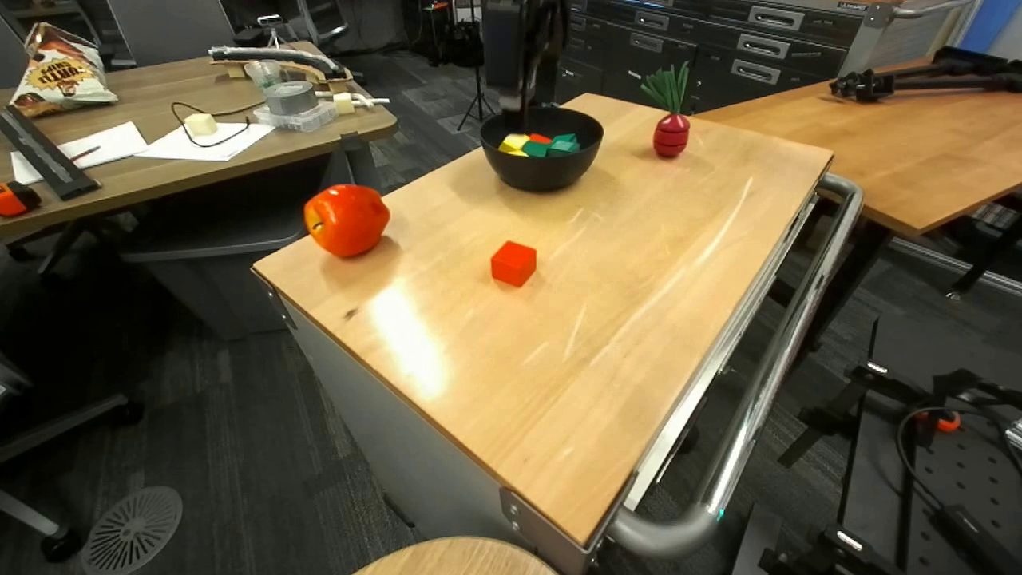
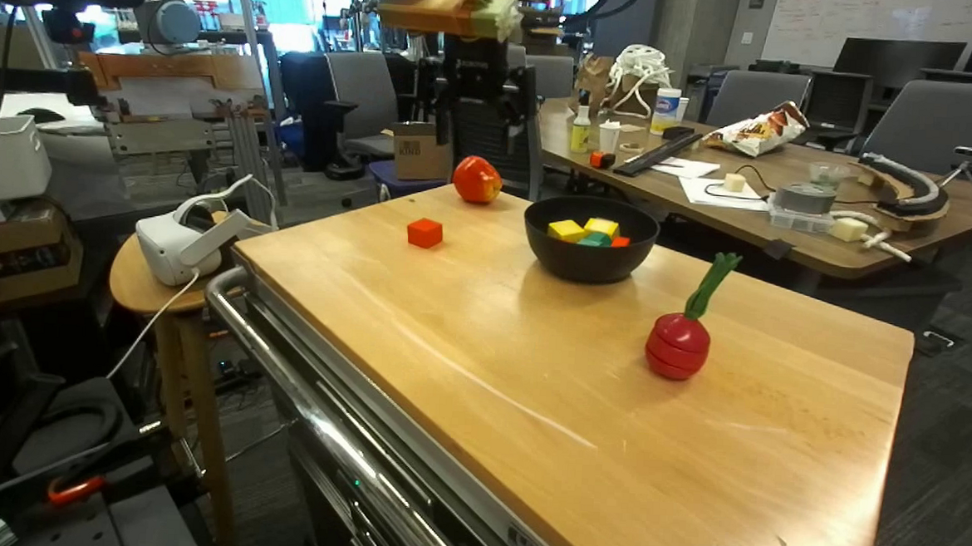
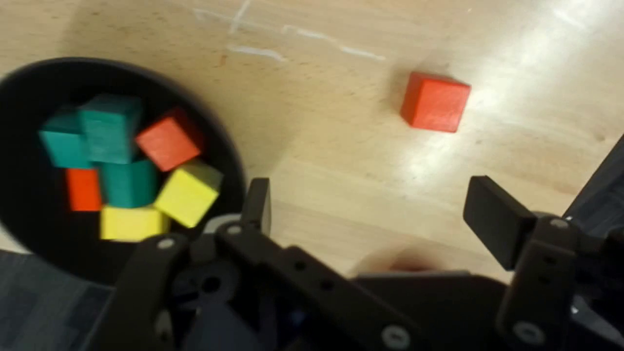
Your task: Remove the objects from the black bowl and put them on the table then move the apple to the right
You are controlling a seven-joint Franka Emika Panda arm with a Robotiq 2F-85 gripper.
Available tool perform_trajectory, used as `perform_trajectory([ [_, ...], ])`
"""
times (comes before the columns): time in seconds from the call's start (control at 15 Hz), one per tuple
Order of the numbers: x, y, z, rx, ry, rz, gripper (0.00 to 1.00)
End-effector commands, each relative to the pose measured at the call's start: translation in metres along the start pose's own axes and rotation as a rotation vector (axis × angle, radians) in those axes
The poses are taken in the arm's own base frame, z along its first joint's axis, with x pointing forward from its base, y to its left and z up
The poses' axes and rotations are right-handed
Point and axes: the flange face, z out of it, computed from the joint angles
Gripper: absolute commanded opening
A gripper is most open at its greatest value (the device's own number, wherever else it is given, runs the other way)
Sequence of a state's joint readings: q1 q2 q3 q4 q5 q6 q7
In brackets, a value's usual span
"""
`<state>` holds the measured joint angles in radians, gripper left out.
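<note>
In the wrist view the gripper (image 3: 378, 214) has its two fingers wide apart, with tabletop (image 3: 336, 161) showing between them. One finger covers part of the black bowl (image 3: 63, 234), and the view's edge trims the bowl's opposite side. The red, yellow and green toy blocks (image 3: 109, 126) in the bowl lie outside the gap, past that finger; they are blurred and partly cover each other, and in both exterior views the bowl's wall hides their lower parts. A loose red block (image 3: 434, 105) sits on the tabletop well apart from the bowl, ahead of the gap. A reddish patch (image 3: 414, 261) beside the palm is too blurred and covered to identify. In an exterior view the apple (image 1: 349, 221) lies left of the bowl and the radish-like toy (image 1: 671, 136) right of it; the gripper's top is cut off there. In an exterior view the fingertips are hard to tell from the dark chair (image 2: 523, 171) behind.
</note>
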<state>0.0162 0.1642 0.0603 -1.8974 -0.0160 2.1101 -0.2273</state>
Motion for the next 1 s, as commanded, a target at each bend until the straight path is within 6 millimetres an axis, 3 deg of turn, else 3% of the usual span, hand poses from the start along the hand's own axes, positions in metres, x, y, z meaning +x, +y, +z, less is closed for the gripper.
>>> perform_trajectory([
  [0.0,-0.029,0.079,-0.041,-0.014,0.117,0.156,1.00],
  [0.07,-0.039,0.099,-0.043,0.009,0.115,0.184,1.00],
  [0.13,-0.026,0.074,-0.040,-0.014,0.077,0.139,1.00],
  [0.2,-0.035,0.094,-0.042,-0.006,0.084,0.169,1.00],
  [0.33,-0.042,0.111,-0.040,0.001,0.084,0.194,1.00],
  [0.93,-0.038,0.101,-0.038,0.005,0.082,0.177,1.00],
])
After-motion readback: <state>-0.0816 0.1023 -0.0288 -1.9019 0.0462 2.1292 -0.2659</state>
